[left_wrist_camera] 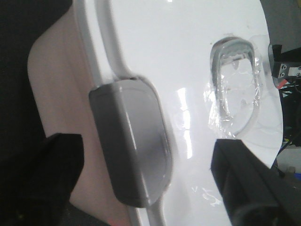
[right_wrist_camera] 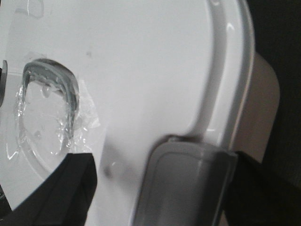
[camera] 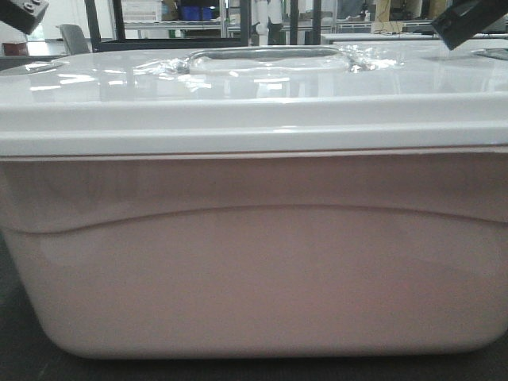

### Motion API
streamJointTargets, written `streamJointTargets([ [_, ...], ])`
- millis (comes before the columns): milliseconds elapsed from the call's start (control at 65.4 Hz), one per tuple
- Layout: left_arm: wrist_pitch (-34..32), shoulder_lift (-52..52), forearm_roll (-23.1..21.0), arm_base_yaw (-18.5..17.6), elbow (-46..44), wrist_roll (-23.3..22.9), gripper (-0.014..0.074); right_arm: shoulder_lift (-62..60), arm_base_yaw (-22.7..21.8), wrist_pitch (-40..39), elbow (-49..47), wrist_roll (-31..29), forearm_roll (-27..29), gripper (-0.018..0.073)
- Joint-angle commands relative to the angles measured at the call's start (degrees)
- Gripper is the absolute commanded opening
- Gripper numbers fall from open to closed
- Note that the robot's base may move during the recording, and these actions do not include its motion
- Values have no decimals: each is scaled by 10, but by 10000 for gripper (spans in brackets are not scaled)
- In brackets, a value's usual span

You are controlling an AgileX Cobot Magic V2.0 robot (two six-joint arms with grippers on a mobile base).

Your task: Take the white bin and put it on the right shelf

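The white bin (camera: 254, 262) stands upright on a dark worktop (camera: 14, 353), so close to the front camera that it fills almost the whole view. Only slivers of the worktop show under its rounded lower corners. Its glossy lid (camera: 238, 103) is shut, and the lid's rim overhangs the pinkish wall all along the front. Crinkled clear film (camera: 159, 67) lies over the recessed handle (camera: 266, 57) in the middle of the lid.

Behind the bin the room opens out, with dark rack uprights (camera: 119, 20), blue crates (camera: 194, 12) on a far shelf, a grey chair (camera: 73, 36) at the left and a pale tabletop (camera: 397, 36) at the right, all well apart from the bin.

The left fingers (left_wrist_camera: 42, 179) are spread wide and grasp nothing. One hangs off the bin's outer wall and the other over the lid, with a grey latch (left_wrist_camera: 129, 141) on the lid's end edge between them. The right fingers (right_wrist_camera: 61, 193) are likewise released, straddling the grey latch at the opposite end. In the front view both arms show only as dark tips in the upper corners, above the lid and clear of it.
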Motion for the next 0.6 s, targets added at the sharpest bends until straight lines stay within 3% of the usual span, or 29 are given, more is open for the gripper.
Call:
streamJointTargets([
  [0, 9, -16, -38, -5, -14, 0, 451, -12, 2, 82, -13, 1, 52, 607],
  [275, -3, -16, -38, -5, -14, -1, 451, -12, 46, 74, -13, 1, 69, 607],
  [581, -16, -16, -38, -5, -14, -14, 451, -12, 48, 67, -13, 2, 86, 607],
])
